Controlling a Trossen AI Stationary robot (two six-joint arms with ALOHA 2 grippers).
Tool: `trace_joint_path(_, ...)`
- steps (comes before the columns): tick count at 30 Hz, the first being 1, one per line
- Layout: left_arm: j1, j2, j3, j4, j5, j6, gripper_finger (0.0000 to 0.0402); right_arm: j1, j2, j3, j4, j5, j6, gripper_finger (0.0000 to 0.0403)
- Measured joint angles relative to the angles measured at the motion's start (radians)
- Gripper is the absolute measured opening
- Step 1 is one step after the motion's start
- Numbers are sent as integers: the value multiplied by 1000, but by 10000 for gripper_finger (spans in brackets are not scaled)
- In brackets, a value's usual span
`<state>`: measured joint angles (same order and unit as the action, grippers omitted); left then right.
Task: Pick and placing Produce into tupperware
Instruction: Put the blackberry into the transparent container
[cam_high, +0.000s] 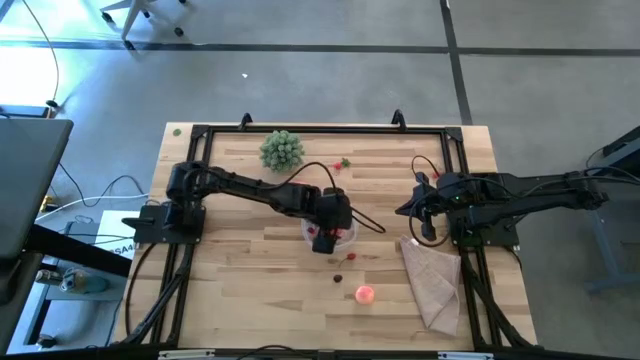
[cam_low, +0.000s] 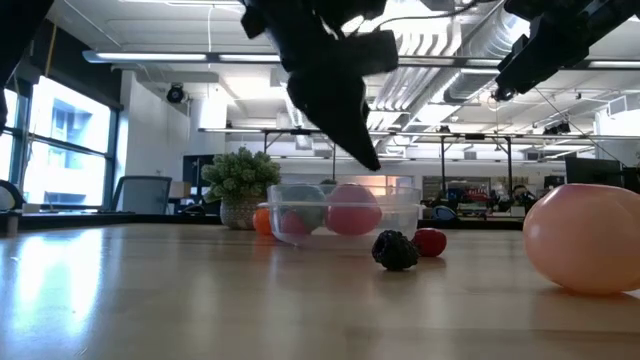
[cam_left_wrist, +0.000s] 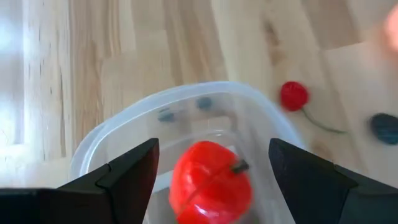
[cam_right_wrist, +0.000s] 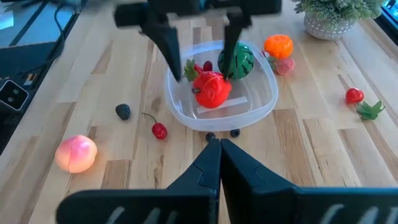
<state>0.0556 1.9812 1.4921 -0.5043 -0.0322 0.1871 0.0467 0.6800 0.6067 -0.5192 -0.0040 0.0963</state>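
The tupperware (cam_right_wrist: 267, 99), a clear square container, sits mid-table. A red produce piece with a green stem (cam_right_wrist: 211, 89) and a round dark green piece (cam_right_wrist: 239, 59) lie in it. My left gripper (cam_right_wrist: 200, 73) hangs open just above it, one finger on either side of the red piece (cam_left_wrist: 211, 183) and clear of it. Around the container rest an orange piece (cam_right_wrist: 278, 45), a cherry (cam_right_wrist: 159, 130), a dark berry (cam_right_wrist: 123, 111) and a peach (cam_right_wrist: 76, 153). My right gripper (cam_right_wrist: 219, 146) waits shut at the table's right side.
A potted grey-green plant (cam_high: 282, 148) stands at the far edge. A tan cloth (cam_high: 432, 280) lies at the near right. A small red piece (cam_right_wrist: 354, 95) with a green leaf (cam_right_wrist: 371, 110) lies toward the far side, and two small dark berries (cam_right_wrist: 210, 135) lie beside the container.
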Motion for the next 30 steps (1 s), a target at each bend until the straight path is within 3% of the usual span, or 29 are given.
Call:
trace_joint_path(6, -78, -78, 0, -22, 5, -2, 294, 0, 0, 0, -1, 0, 0, 0)
trace_joint_path(12, -220, -119, 0, -23, 31, -99, 294, 0, 0, 0, -1, 0, 0, 0)
trace_joint_path(20, -415, -96, -3, -80, -161, -342, 294, 0, 0, 0, 0, 0, 0, 0)
trace_joint_path(23, -458, -103, -10, -93, -188, -409, 288, 0, 0, 0, 0, 0, 0, 0)
trace_joint_path(30, -505, -181, -172, -68, -248, -541, 242, 0, 0, 0, 0, 0, 0, 0)
